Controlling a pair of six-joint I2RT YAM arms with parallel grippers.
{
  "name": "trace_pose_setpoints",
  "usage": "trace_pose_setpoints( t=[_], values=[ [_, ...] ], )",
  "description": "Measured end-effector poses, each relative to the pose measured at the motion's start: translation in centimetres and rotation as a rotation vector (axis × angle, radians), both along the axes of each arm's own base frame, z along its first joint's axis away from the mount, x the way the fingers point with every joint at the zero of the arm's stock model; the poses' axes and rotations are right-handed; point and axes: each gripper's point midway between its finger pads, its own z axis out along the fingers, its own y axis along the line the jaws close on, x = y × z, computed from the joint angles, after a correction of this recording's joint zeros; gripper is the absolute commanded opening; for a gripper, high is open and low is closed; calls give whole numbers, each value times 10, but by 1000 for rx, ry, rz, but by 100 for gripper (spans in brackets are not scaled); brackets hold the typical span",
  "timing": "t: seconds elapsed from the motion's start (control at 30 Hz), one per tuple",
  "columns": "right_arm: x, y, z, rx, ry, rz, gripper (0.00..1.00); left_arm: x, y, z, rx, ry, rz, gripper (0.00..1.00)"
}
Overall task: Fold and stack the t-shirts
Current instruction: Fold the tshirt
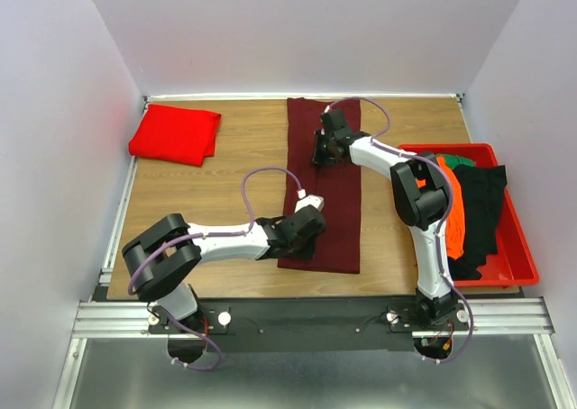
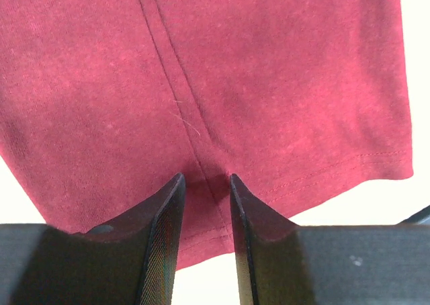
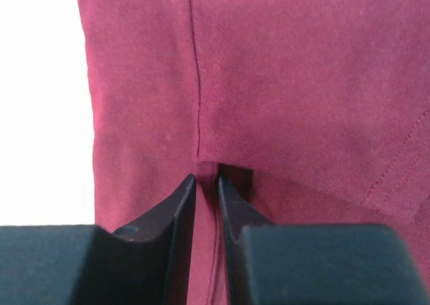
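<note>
The maroon t-shirt [image 1: 332, 193] lies folded into a long narrow strip running from the far side of the table toward the near edge. My left gripper [image 1: 309, 226] rests on its near end. In the left wrist view the left gripper [image 2: 205, 179] stands open, tips down on the flat cloth [image 2: 269, 83] beside a seam, just above the hem. My right gripper [image 1: 323, 153] is on the strip's far half. There the right gripper [image 3: 207, 179] has its jaws nearly together, with a fold of maroon cloth [image 3: 302, 83] between them. The red t-shirt [image 1: 174, 133] lies folded at the back left.
A red bin [image 1: 520, 251] stands at the right edge of the table, holding black [image 1: 482, 211], orange [image 1: 453, 202] and green [image 1: 456, 159] garments. White walls close in the table on three sides. Bare wood [image 1: 207, 193] shows between the two shirts.
</note>
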Motion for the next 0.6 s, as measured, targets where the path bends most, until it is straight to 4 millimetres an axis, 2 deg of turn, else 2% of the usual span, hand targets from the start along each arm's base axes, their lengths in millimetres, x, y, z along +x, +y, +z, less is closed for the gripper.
trace_pose_setpoints(
  t=[0.3, 0.6],
  values=[
    [3, 2, 3, 7, -6, -4, 19, -3, 3, -2, 23, -4, -12, 31],
    [3, 2, -2, 4, 1, -4, 16, -5, 3, -3, 33, -11, -35, 7]
  ],
)
